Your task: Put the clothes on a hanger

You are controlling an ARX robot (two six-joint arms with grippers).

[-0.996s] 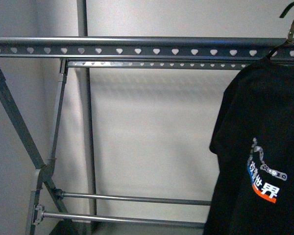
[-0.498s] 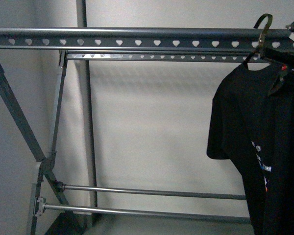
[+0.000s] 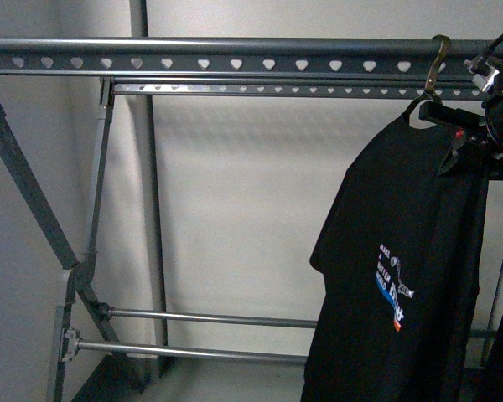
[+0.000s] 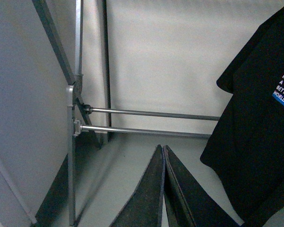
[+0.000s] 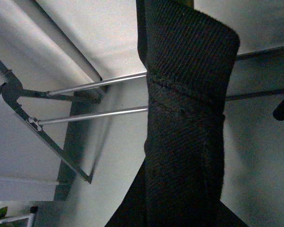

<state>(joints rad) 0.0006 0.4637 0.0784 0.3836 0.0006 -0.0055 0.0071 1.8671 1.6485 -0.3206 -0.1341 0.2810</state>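
Hook (image 3: 437, 60) of thin wire coat hanger sits over top rail (image 3: 235, 48) of the grey hanger rack, near its right end. Black T-shirt (image 3: 402, 276) hangs below it, print facing out. Right gripper (image 3: 478, 126) is at the shirt's collar; wrist view shows bunched black fabric (image 5: 184, 94) down the middle of the frame, so it appears closed on cloth. Left gripper (image 4: 163, 189) has jaws pressed together, empty, low and well apart from the shirt.

Risks, as judged:
- Hook depth on rail unclear; early release could drop everything.
- Pulling away with cloth pinched could drag hook off.
- Shirt looks skewed; may slide off.
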